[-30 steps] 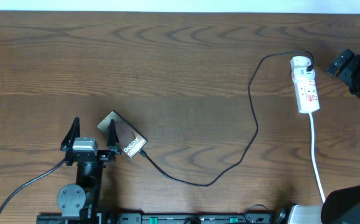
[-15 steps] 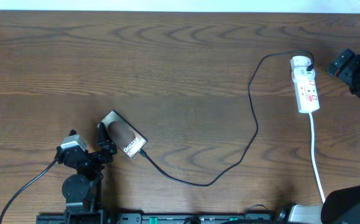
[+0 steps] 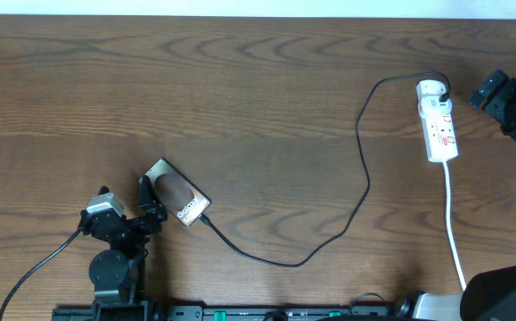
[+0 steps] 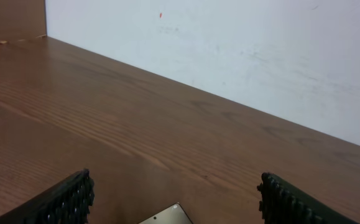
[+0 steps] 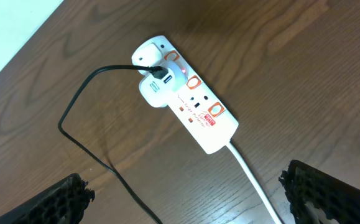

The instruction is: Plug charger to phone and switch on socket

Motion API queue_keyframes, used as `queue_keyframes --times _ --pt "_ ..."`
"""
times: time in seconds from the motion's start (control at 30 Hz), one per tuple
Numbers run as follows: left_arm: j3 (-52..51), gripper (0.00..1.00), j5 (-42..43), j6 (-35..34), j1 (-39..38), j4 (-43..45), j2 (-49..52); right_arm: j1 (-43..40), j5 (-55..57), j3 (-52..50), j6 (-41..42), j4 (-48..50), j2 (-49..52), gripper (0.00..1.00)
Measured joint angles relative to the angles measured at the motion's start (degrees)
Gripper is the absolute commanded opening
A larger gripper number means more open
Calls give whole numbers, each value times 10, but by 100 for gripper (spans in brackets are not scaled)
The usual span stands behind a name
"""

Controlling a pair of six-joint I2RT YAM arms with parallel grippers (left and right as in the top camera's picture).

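Underneath, dark wooden table (image 3: 240, 89) (white wall (image 4: 229, 50) behind)

We see a table (image 3: 258, 89) of dark brown wood, its grain plain and its finish smooth with a low satin sheen. The socket (image 5: 189, 102) looks like white plastic, smooth and glossy, and its white cord (image 3: 452, 223) is just as smooth. The charger (image 3: 364, 178) has a thin black sheath — matt, rubbery by its look. The phone (image 3: 182, 198) shows a smooth face, part brown, part silvery with a metallic shine. On the left gripper (image 4: 175, 198) and right gripper (image 5: 189, 199) the pads (image 4: 64, 200) are black, matt and ribbed — rough-looking. The wall (image 4: 242, 56) is white and matt.
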Motion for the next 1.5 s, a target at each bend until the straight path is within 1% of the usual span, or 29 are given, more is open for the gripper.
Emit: queue_keyframes --times 0.9,1.0,1.07,1.13,1.33,1.37,1.43,1.5 --pt "0 84 -4 0 0 0 0 0 5 0 0 0 -1 99" --pt "1 84 -4 0 0 0 0 2 12 -13 2 26 -18 99" --pt "1 84 -4 0 0 0 0 10 19 -42 2 78 -50 99" --pt "1 84 -4 0 0 -1 0 38 28 -99 3 172 -110 99" --pt "2 84 -7 0 0 -2 0 139 77 -346 6 520 -289 99" --pt "2 84 -7 0 0 -2 0 156 87 -404 5 599 -322 99" --pt "2 84 -8 0 0 -2 0 178 99 -498 6 723 -375 99" --pt "2 84 -8 0 0 -2 0 191 106 -575 6 820 -420 99"
